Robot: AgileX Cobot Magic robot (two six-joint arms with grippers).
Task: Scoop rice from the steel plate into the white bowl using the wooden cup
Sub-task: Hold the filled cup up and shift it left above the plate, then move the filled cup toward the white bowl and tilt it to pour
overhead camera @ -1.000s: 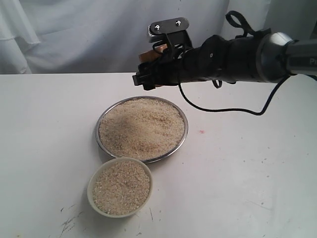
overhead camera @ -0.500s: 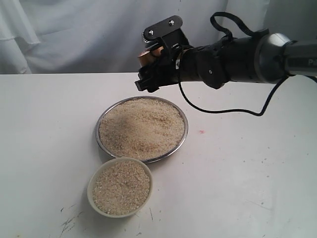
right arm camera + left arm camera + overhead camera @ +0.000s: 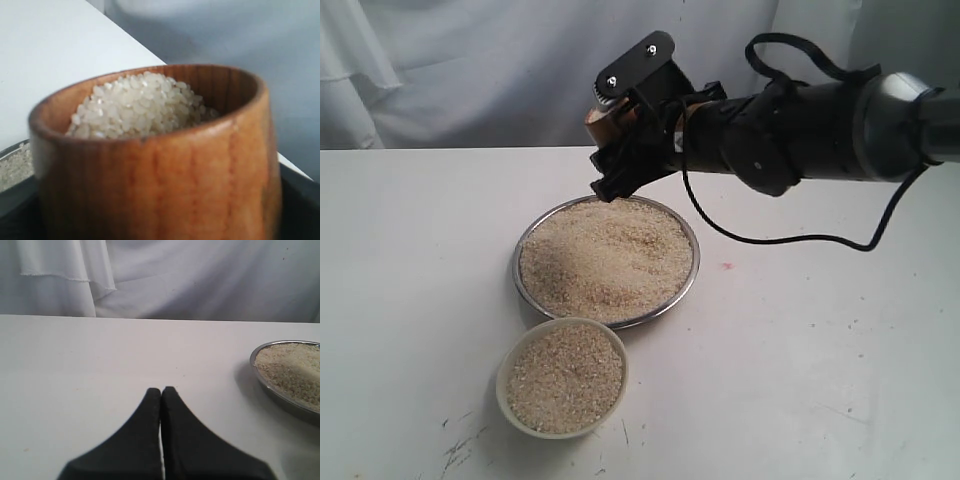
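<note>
The steel plate (image 3: 524,240) lies mid-table, heaped with rice (image 3: 605,258); its rim also shows in the left wrist view (image 3: 272,389). In front of it stands the white bowl (image 3: 506,375), nearly full of rice (image 3: 565,378). My right gripper (image 3: 610,165) hangs above the plate's far rim, shut on the wooden cup (image 3: 603,118). The right wrist view shows that cup (image 3: 165,170) close up, heaped with pale grains (image 3: 140,107). My left gripper (image 3: 161,391) is shut and empty over bare table, left of the plate; it is not in the exterior view.
White cloth (image 3: 470,60) hangs behind the table. A black cable (image 3: 790,235) loops under the right arm. Dark scuff marks (image 3: 460,445) lie near the table's front left edge.
The right gripper with the cup has tilted over the plate's far rim. Plate, bowl and their rice lie as before.
</note>
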